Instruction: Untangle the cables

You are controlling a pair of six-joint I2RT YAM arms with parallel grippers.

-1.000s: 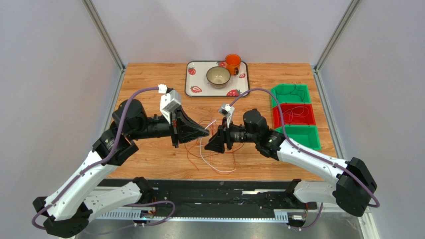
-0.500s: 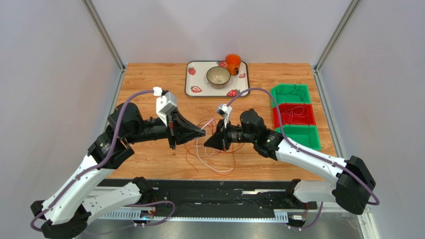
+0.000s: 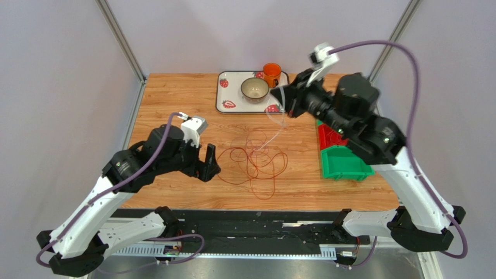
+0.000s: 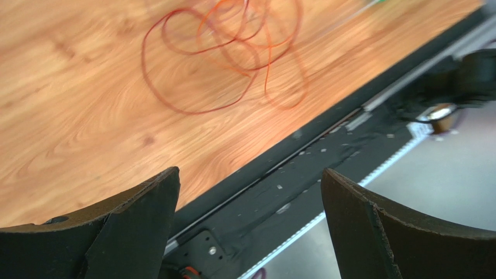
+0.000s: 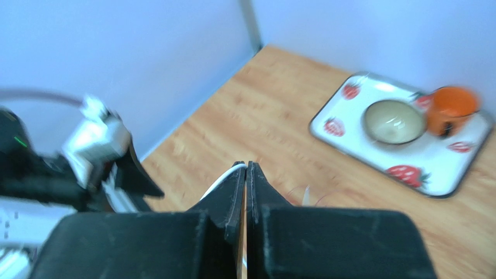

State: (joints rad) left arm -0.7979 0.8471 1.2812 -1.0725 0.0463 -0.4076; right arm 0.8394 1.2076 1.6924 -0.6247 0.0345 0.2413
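Right tool (image 3: 283, 97) lifted high, clamped shut on white cable (image 5: 221, 179); left tool (image 3: 211, 163) backed off, jaws wide, empty; red-orange cables (image 3: 259, 163) on counter (image 3: 174, 99).

the wooden table (image 3: 174, 99) carries a strawberry tray (image 3: 233, 93), tangled cables (image 3: 256, 158) and green and red bins (image 3: 342, 164).

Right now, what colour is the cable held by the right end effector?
The cable is white, clearest in the right wrist view.

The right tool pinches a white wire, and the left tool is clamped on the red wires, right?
No: the left wrist view shows the left tool open and empty, short of the red wires. The right tool does pinch the white wire.
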